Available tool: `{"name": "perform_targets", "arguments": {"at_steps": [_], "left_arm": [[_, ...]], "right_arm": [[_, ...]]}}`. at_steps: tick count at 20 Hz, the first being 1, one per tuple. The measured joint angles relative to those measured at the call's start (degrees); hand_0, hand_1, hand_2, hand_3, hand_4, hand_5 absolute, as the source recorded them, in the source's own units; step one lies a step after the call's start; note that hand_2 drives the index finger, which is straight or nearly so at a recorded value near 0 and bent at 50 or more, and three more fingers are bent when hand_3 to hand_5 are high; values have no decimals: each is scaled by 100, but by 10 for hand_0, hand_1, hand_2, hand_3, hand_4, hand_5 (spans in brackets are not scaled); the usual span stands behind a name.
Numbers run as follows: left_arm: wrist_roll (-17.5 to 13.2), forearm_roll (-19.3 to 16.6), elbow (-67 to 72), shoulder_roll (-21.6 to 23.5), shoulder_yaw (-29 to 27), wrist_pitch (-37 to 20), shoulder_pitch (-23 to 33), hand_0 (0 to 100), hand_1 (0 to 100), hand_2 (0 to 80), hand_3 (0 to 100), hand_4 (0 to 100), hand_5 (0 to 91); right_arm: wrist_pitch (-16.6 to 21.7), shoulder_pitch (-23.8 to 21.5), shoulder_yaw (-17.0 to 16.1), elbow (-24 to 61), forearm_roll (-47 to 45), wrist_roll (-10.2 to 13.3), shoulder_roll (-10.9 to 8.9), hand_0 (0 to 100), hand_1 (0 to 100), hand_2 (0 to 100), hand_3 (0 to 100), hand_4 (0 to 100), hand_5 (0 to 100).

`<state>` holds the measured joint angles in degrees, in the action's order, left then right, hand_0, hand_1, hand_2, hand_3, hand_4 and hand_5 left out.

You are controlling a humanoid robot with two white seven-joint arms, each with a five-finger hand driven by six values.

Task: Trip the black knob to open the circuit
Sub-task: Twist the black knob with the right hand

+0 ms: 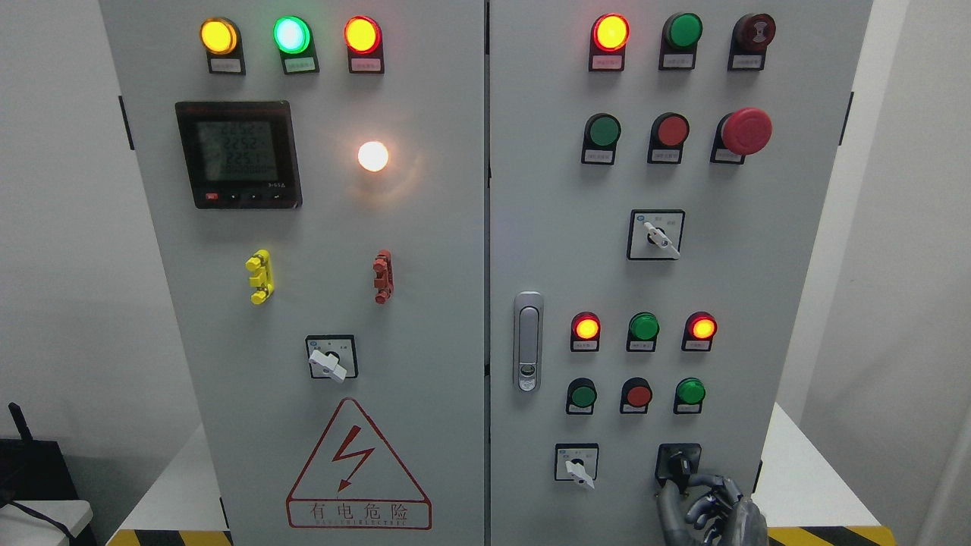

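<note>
The black knob (677, 461) sits in a black square plate at the bottom right of the cabinet's right door. My right hand (705, 506) comes up from the bottom edge just below it. Its dark metal fingers (709, 485) curl against the knob's lower right, and the thumb (666, 502) stands up on the knob's lower left, so the hand pinches the knob's lower end. The knob's upper part shows above the fingers. My left hand is out of view.
A white selector switch (578, 464) is left of the knob. Above it are a row of green and red push buttons (639, 395) and lit indicator lamps (586, 327). The door latch (528, 341) is by the centre seam. A red emergency stop (746, 130) protrudes higher up.
</note>
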<state>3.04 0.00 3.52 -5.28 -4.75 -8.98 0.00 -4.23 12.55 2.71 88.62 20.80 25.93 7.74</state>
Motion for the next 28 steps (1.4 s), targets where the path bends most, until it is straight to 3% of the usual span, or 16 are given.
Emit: {"name": "perform_targets", "arguments": {"at_steps": [28], "left_arm": [[0,0,0,0,0,0,0,120,389,0,0,0,0]], "right_arm": [[3,11,78,16,-492,-17,2,439,730,612,931,952,955]]}}
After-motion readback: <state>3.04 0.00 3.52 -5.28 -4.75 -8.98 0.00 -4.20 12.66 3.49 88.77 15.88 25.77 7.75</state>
